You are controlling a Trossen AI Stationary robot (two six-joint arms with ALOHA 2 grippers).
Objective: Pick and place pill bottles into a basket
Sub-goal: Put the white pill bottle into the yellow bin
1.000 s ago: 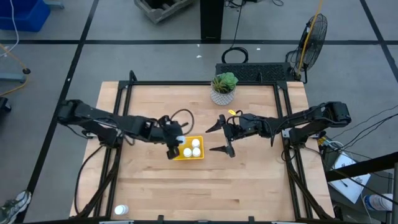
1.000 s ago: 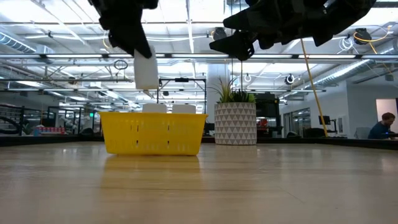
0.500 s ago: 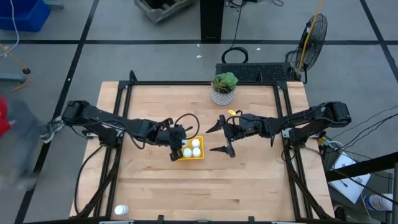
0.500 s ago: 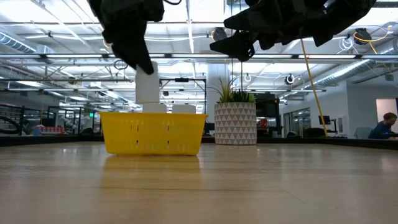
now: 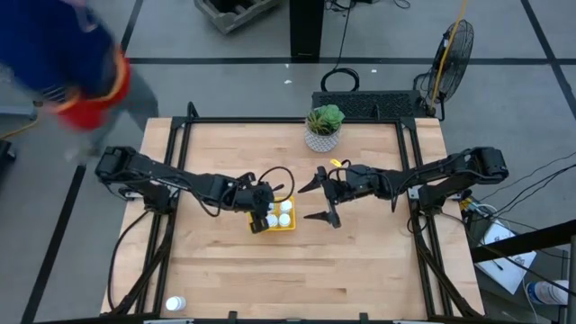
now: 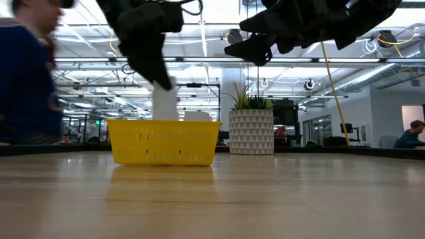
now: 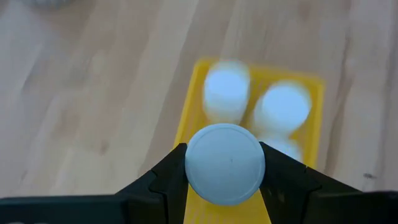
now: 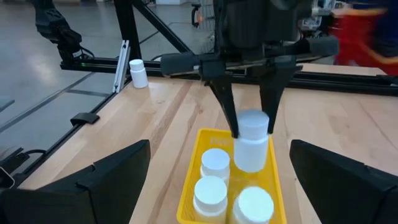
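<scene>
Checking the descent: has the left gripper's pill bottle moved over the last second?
Yes. In the low view the pill bottle in the left gripper has dropped toward the basket; its base now meets the rim.

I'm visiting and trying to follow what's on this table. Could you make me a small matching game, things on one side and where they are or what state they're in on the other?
Things:
1. left gripper
2. right gripper
3. plant pot
4. stray pill bottle

Places or states:
A. open, holding nothing, beside the basket
B. alone at the table's near left corner
C. shut on a pill bottle over the basket
D. at the table's far edge

Pairs: 1-C, 2-A, 3-D, 4-B
</scene>
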